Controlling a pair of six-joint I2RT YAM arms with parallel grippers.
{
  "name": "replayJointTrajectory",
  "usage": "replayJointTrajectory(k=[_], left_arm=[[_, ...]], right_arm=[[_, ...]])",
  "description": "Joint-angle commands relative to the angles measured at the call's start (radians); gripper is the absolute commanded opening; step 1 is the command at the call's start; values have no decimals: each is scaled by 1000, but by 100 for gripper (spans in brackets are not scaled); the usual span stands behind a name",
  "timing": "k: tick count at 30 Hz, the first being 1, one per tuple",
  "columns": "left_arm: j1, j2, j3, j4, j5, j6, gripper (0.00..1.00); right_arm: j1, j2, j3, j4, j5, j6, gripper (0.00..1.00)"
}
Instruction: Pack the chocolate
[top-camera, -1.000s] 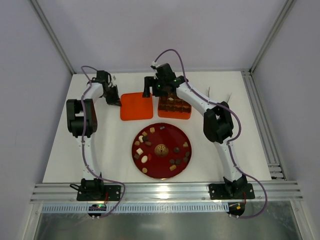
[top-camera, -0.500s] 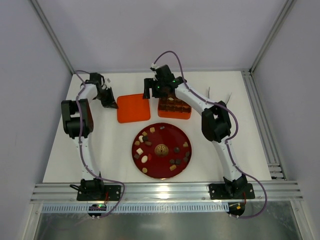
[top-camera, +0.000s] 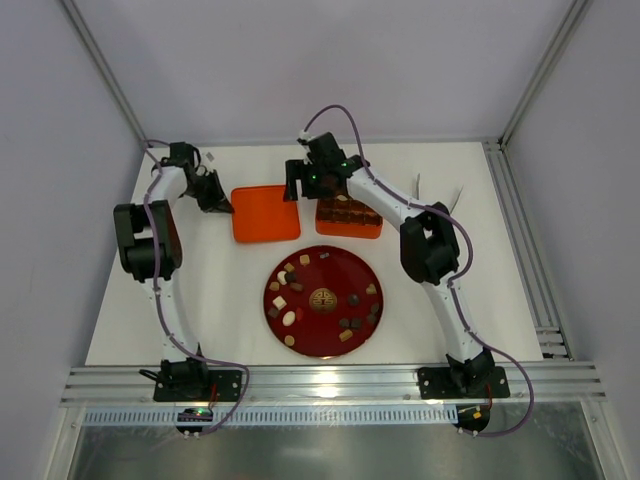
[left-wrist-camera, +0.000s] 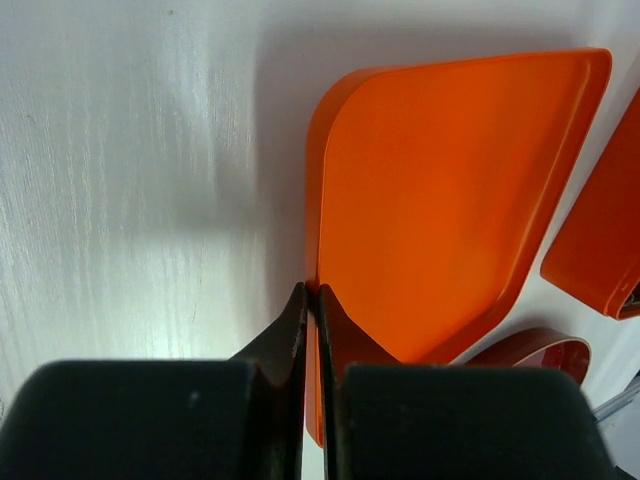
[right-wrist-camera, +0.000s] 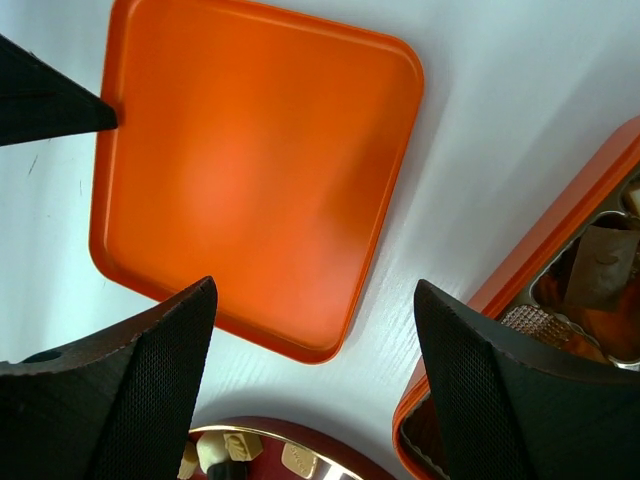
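Grip on the orange lid (left-wrist-camera: 430, 200), chocolate (top-camera: 290, 317) mostly unpacked
Left gripper (left-wrist-camera: 312, 295) pinches the lid's rim, jaws all but closed on it, probably to hold it clear of the gridded tray (top-camera: 348, 234). Right gripper (right-wrist-camera: 312, 300) hangs wide open and empty above both. Chocolate lies scattered on the dark red plate (top-camera: 322, 350).

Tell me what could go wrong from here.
1. The left hand pinches only the thin rim of the orange lid; lifted or dragged, the lid may slip free.
2. The lid's near edge lies close to the dark red plate; a swing could bump it and scatter the chocolates.
3. The open right hand hangs above the lid, so the two arms might clash.
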Motion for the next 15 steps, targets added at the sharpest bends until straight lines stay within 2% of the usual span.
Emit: replayJointTrajectory(k=[1,15], left_arm=[[16,-75,-8,-1,69,-22,0],[42,-132,-39,5,141,-39,0]], right_arm=[[11,6,25,17,-3,6,80],[18,15,5,50,-38,45,80]])
